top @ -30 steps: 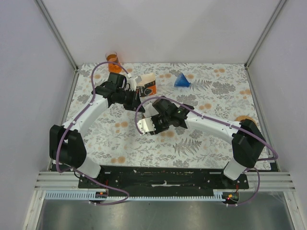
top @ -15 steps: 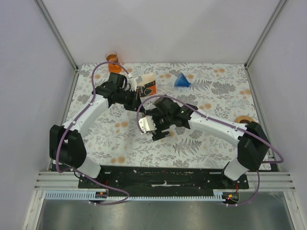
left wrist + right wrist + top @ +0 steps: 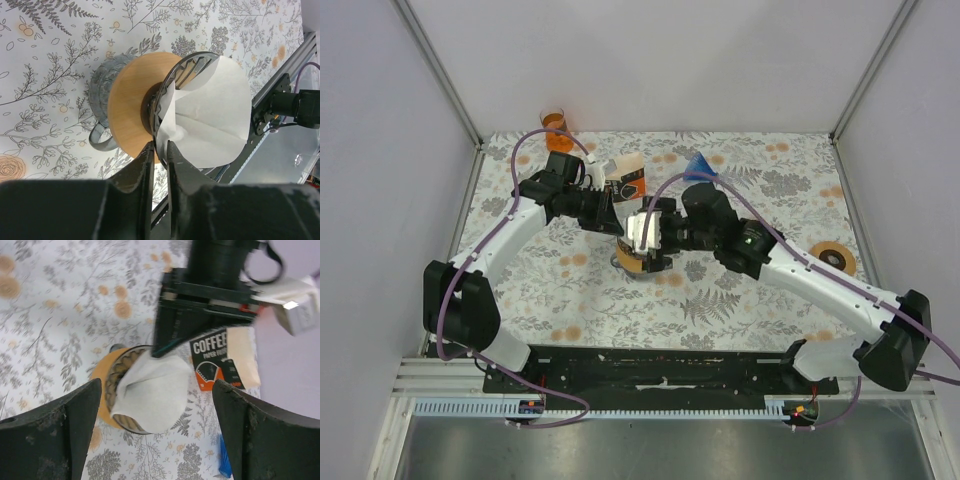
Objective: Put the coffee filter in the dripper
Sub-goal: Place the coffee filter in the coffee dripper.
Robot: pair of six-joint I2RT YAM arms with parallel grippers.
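The dripper point(image 3: 132, 107), a glass cone with a wooden collar and a handle, is near the table's middle point(image 3: 631, 262) and looks tilted. The white coffee filter point(image 3: 212, 112) lies inside its cone point(image 3: 155, 390), with one edge sticking out over the rim. My left gripper point(image 3: 160, 150) straddles the rim and the filter's edge, its jaws parted only a little. My right gripper point(image 3: 156, 386) hangs just above and beside the dripper point(image 3: 107, 385). It is open wide with nothing between its fingers.
A coffee filter box point(image 3: 630, 182) stands just behind the dripper and is also in the right wrist view point(image 3: 220, 360). A blue funnel point(image 3: 699, 168) lies at the back, an orange cup point(image 3: 553, 120) in the back left corner, and an orange ring point(image 3: 832, 256) at the right edge.
The right gripper has opened wide, let go of the dripper and risen straight up. The left jaws have parted slightly at the rim.
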